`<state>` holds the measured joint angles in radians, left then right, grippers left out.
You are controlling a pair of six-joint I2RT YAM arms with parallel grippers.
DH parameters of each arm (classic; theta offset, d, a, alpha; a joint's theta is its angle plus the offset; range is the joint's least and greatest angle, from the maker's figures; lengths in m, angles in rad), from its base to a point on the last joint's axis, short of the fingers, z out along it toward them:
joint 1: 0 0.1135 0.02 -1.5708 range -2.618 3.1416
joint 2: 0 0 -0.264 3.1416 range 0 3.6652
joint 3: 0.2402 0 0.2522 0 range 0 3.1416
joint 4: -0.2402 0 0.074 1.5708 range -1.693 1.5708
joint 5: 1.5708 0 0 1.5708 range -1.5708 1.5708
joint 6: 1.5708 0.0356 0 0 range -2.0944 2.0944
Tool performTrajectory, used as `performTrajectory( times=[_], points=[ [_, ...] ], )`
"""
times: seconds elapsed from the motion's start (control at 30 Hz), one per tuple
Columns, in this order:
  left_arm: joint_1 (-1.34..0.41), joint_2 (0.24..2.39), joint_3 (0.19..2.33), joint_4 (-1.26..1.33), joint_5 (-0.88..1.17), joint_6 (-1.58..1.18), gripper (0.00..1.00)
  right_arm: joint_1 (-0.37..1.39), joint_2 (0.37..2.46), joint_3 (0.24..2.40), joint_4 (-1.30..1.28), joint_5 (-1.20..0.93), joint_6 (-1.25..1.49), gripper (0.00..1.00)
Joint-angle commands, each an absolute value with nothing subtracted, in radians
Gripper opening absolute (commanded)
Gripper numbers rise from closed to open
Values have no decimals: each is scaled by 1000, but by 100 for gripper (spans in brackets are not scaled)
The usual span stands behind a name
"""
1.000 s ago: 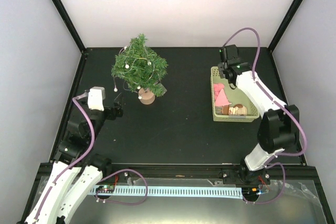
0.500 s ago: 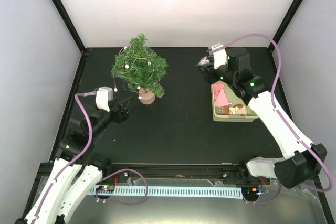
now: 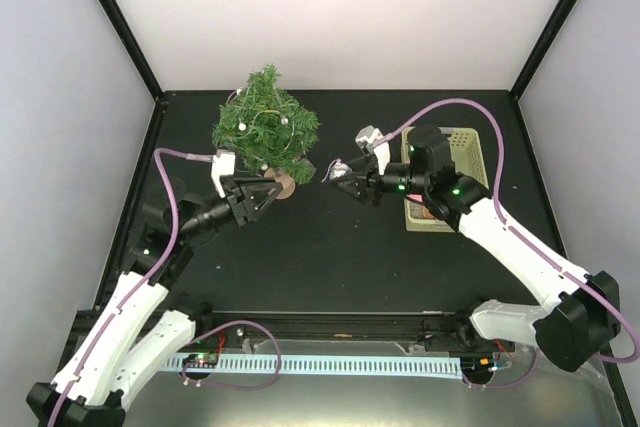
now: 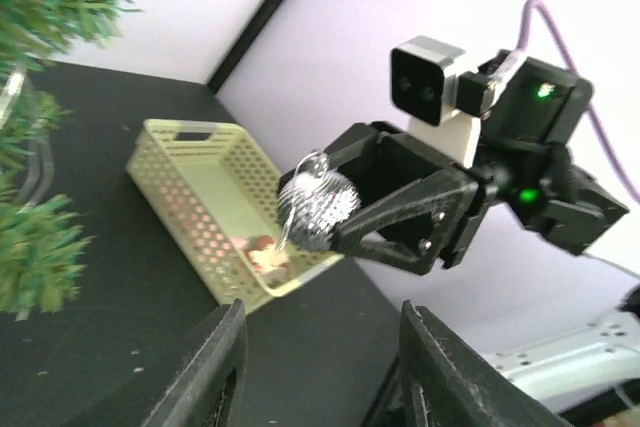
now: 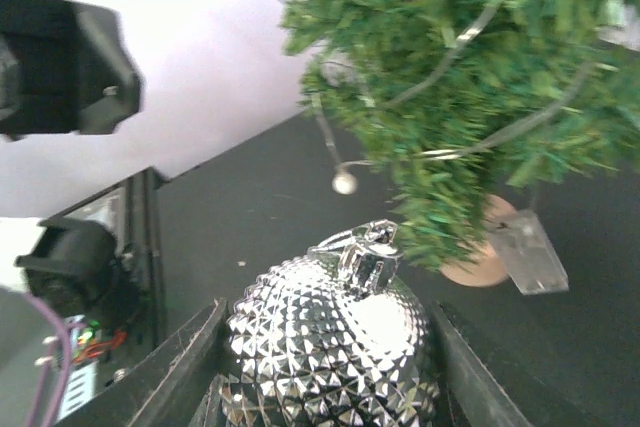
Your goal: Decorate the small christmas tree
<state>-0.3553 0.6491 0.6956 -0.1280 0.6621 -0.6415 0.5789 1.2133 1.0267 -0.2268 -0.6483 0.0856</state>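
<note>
a: which step?
b: hanging. right gripper (image 3: 338,171) clamps the silver bauble (image 5: 330,347) at four o'clock of the small christmas tree (image 3: 265,127), which stands at the table's (image 3: 330,257) eleven o'clock.
a: left gripper (image 3: 268,192)?
b: half-spread, empty. next, probably: take the bauble from the right gripper.

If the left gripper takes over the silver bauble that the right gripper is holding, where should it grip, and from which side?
Probably the hanger cap of the silver bauble. The right gripper clamps the ball's two sides, so only the cap end juts free, pointing away from that gripper. The left gripper would come head-on from that free end, jaws across the narrow cap.
</note>
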Motion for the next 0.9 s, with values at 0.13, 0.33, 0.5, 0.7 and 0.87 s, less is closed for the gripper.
performTrajectory(
  times=[0.13, 0.33, 0.5, 0.7, 0.87],
  points=[
    [-387, 724, 675, 136, 890, -838, 39, 638, 1176, 989, -85, -917, 35, 39],
    [-427, 762, 676, 190, 940, -845, 36, 694, 1162, 988, -50, -900, 37, 39],
    [-458, 784, 664, 174, 980, -752, 36, 712, 1160, 975, 30, -918, 102, 39],
    [-494, 795, 643, 237, 1016, -772, 36, 725, 1150, 974, 52, -874, 116, 39],
    [-496, 780, 642, 191, 967, -721, 21, 726, 1156, 974, 55, -867, 116, 39]
  ],
)
